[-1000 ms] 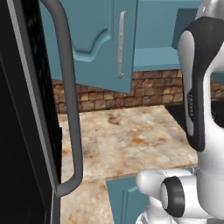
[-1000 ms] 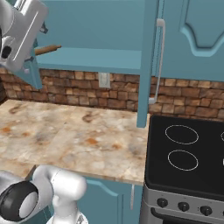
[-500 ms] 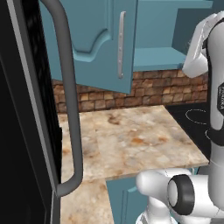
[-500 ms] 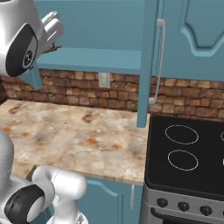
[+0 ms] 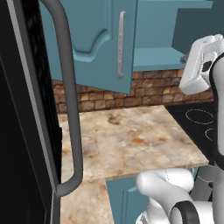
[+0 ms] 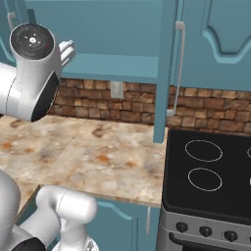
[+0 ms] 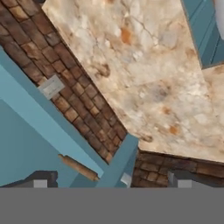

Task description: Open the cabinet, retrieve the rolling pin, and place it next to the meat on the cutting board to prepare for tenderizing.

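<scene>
Lying on cabinet (image 7: pixel 26 131) shelf, rolling pin (image 7: pixel 78 167) well beyond tool (image 7: pixel 109 181) fingertips

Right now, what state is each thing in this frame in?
Teal wall cabinet with arched panel doors: both doors open.
Small tan-brown wooden rolling pin: lying on the teal cabinet shelf, not gripped.
Gripper: jaws open, empty, well away from the pin.
Black stovetop: bare.

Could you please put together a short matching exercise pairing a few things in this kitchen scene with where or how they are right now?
Things:
1. rolling pin
2. cabinet door
3. stovetop
4. outlet plate

Places or states:
A. on the brick wall
B. swung open
C. lying on the cabinet shelf
D. right of the counter

Pairs: 1-C, 2-B, 3-D, 4-A
</scene>
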Controlling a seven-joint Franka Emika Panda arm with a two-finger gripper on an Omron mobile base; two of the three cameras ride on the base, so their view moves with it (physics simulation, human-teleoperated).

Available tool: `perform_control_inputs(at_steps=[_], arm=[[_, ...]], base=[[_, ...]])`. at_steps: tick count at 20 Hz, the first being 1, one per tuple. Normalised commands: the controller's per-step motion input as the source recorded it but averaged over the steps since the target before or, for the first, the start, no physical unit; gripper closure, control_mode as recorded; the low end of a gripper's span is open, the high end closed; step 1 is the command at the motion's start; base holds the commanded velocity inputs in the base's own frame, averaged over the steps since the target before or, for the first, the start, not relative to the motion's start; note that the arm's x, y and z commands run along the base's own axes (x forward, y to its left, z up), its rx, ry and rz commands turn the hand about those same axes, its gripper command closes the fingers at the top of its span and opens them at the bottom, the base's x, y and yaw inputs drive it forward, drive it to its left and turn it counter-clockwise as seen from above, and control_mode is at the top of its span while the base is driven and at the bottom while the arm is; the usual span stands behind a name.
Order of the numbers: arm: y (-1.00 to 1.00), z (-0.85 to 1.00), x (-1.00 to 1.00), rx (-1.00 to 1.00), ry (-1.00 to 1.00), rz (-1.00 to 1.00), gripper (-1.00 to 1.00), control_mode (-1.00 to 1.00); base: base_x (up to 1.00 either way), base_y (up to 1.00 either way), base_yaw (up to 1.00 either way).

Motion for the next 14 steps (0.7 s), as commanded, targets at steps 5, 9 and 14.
perform_control_inputs(at_steps=[5,9,14], arm=[[0.01,0.00,0.35,0.01,0.05,0.04,-1.00,-1.00],[0.00,0.00,0.52,0.00,0.07,0.05,-1.00,-1.00],[0.00,-0.04,0.59,0.01,0.06,0.10,-1.00,-1.00]], base=[[0.00,0.00,0.00],[0.00,0.00,0.00],[0.00,0.00,0.00]])
